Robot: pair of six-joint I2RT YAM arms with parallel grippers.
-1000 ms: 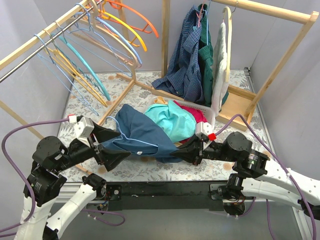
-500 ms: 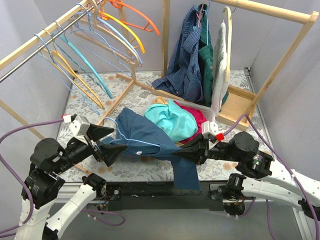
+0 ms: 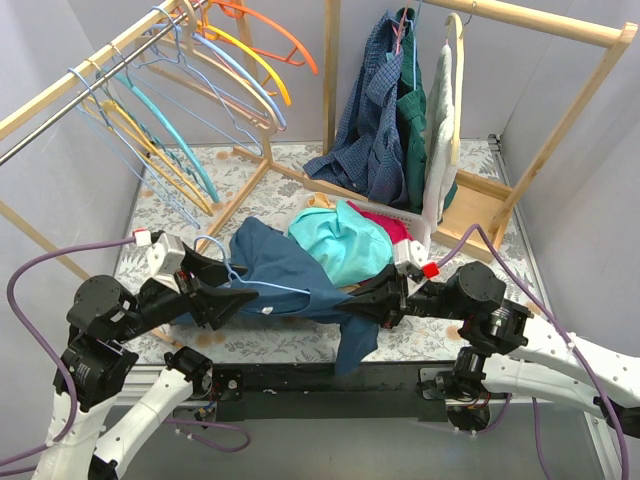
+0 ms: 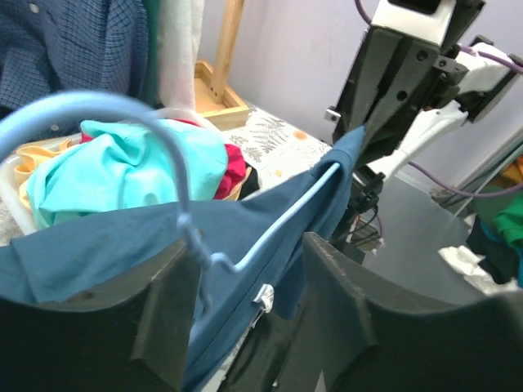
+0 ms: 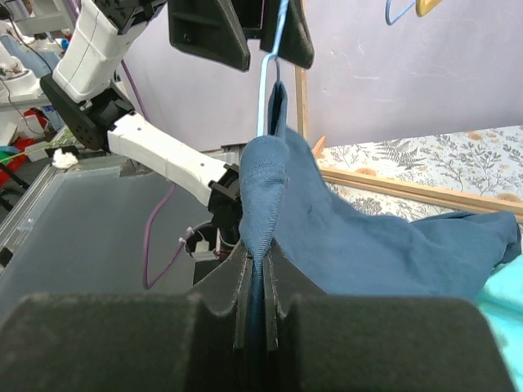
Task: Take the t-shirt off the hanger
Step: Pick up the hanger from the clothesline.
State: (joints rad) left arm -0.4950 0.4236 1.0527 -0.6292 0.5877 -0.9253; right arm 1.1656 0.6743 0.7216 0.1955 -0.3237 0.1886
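Limp, light t-shirt (image 3: 285,275) pinched in clenched right end effector (image 5: 260,260); stiff wire hanger (image 4: 282,219) best held at neck, inside part-open left end effector (image 4: 249,261).

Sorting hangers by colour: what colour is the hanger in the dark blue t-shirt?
Light blue; the hanger shows best in the left wrist view.

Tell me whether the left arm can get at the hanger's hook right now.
Probably yes: the left gripper has its fingers parted around the hanger neck, with only t-shirt cloth beneath.
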